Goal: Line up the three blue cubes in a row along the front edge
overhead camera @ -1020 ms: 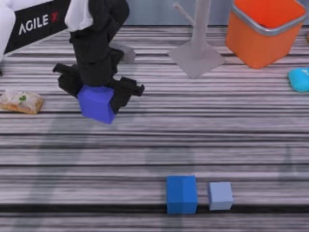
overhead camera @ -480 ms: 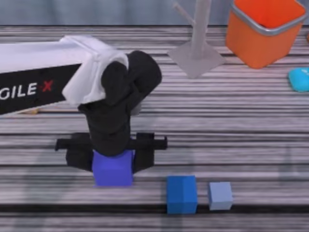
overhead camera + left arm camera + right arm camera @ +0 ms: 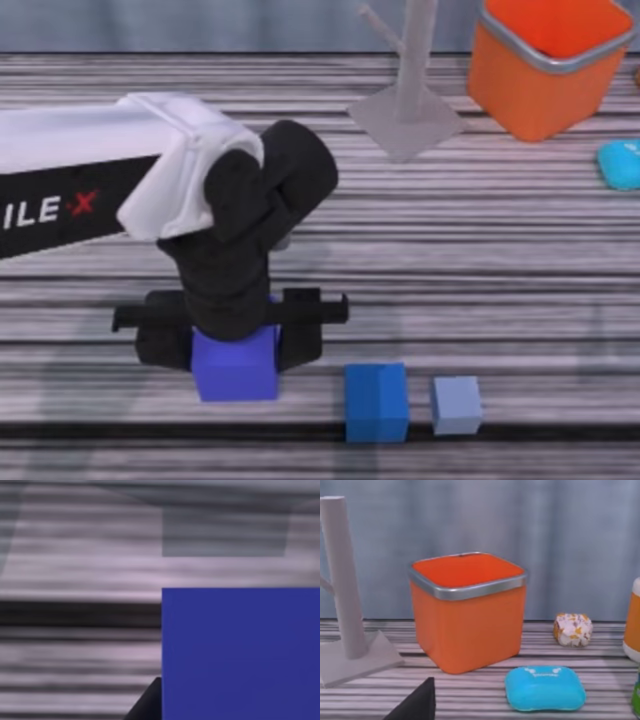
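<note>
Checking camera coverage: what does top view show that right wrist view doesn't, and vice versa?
Top view only: left gripper shut on the indigo cube, with the royal-blue cube and pale cube by the dark front-edge line. Right wrist view only: a patterned ball and an orange-and-white container. Both: orange bin, grey stand, cyan object.

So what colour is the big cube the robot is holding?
Indigo-violet. The large cube in the left gripper shows best in the top view.
</note>
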Action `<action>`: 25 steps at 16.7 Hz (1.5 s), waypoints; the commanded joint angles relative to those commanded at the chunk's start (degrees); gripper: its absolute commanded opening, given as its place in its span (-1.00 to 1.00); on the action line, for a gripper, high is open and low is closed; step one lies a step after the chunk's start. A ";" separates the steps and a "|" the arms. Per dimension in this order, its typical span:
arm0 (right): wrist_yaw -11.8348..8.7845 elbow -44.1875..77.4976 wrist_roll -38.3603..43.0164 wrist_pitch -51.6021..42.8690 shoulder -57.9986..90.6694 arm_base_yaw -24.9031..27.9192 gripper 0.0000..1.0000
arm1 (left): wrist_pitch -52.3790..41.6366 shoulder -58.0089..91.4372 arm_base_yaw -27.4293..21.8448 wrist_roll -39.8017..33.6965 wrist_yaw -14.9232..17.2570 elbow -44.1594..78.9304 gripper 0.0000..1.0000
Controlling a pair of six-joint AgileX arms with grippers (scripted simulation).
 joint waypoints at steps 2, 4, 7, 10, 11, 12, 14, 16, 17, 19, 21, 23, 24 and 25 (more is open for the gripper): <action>0.00 0.00 0.00 0.00 0.00 0.00 1.00 | 2.13 0.85 0.09 0.01 -0.08 -1.22 -1.00; 0.00 0.00 0.00 0.00 0.00 0.00 1.00 | 6.08 2.55 0.18 -0.02 -0.12 -3.31 -1.00; 0.00 0.00 0.00 0.00 0.00 0.00 1.00 | 12.79 5.39 0.10 0.14 0.00 -6.82 -1.00; 0.00 0.00 0.00 0.00 0.00 0.00 1.00 | 15.68 6.90 0.00 0.21 0.05 -8.50 -1.00; 0.00 0.00 0.00 0.00 0.00 0.00 1.00 | 15.68 6.90 0.00 0.21 0.05 -8.50 -1.00; 0.00 0.00 0.00 0.00 0.00 0.00 1.00 | 15.68 6.90 0.00 0.21 0.05 -8.50 -1.00; 0.00 0.00 0.00 0.00 0.00 0.00 1.00 | 15.68 6.90 0.00 0.21 0.05 -8.50 -0.85; 0.00 0.00 0.00 0.00 0.00 0.00 1.00 | 15.68 6.90 0.00 0.21 0.05 -8.50 -0.55; 0.00 0.00 0.00 0.00 0.00 0.00 1.00 | 15.68 6.90 0.00 0.21 0.05 -8.50 -0.40; 0.00 0.00 0.00 0.00 0.00 0.00 1.00 | 15.68 6.90 0.00 0.21 0.05 -8.50 -0.10; 0.00 0.00 0.00 0.00 0.00 0.00 1.00 | 15.68 6.90 0.00 0.21 0.05 -8.50 0.21; 0.00 0.00 0.00 0.00 0.00 0.00 1.00 | 15.68 6.90 0.00 0.21 0.05 -8.50 0.51; 0.00 0.00 0.00 0.00 0.00 0.00 1.00 | 15.68 6.90 0.00 0.21 0.05 -8.50 0.66; 0.00 0.00 0.00 0.00 0.00 0.00 1.00 | 15.68 6.90 0.00 0.21 0.05 -8.50 0.81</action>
